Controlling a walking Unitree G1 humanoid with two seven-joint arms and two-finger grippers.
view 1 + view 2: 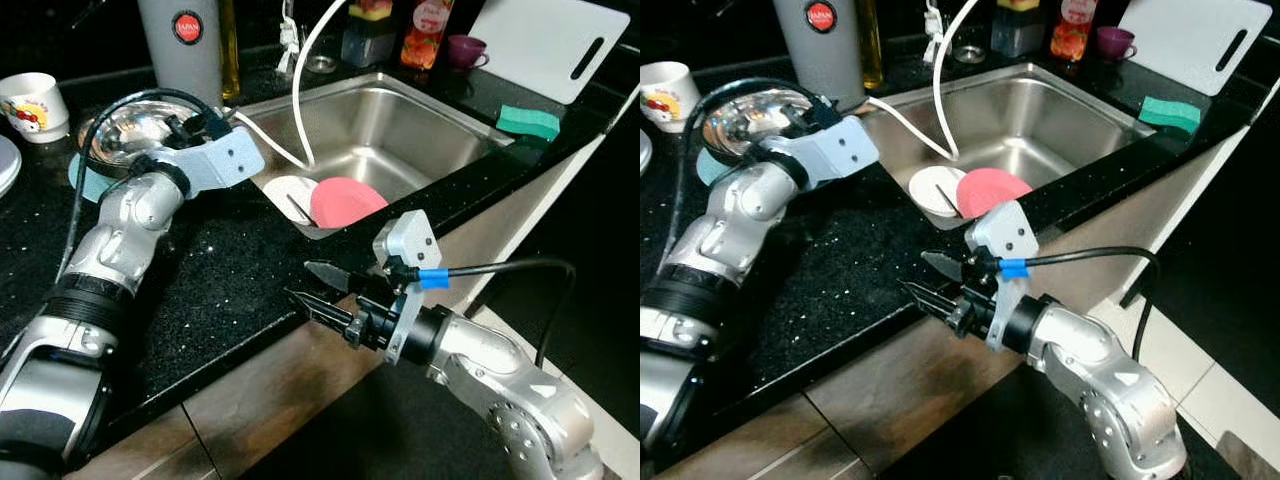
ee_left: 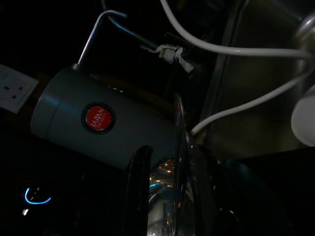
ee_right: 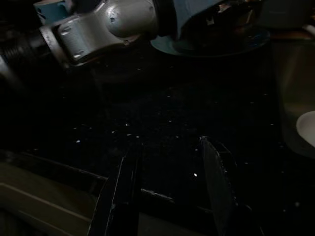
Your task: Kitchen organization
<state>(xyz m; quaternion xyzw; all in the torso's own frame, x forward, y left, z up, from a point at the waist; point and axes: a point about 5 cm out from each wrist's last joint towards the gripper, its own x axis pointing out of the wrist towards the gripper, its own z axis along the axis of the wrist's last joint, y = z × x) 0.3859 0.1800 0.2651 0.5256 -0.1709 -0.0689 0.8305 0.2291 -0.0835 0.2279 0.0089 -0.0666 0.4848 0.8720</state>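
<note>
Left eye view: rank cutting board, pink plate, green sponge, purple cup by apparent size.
1. cutting board
2. pink plate, though nearer the camera
3. green sponge
4. purple cup, farthest back, so it may look smaller than it is

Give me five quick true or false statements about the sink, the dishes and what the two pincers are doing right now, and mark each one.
1. A pink plate lies in the sink. True.
2. The left pincer grips the rim of the steel bowl. True; one finger is on each side of the rim.
3. The right pincer holds a white bowl. False; it is open and empty at the counter's front edge, and the white bowl sits in the sink.
4. The green sponge lies inside the sink. False; it rests on the counter right of the sink.
5. The white cutting board lies flat in the sink. False; it stands behind the sink at the back right.
</note>
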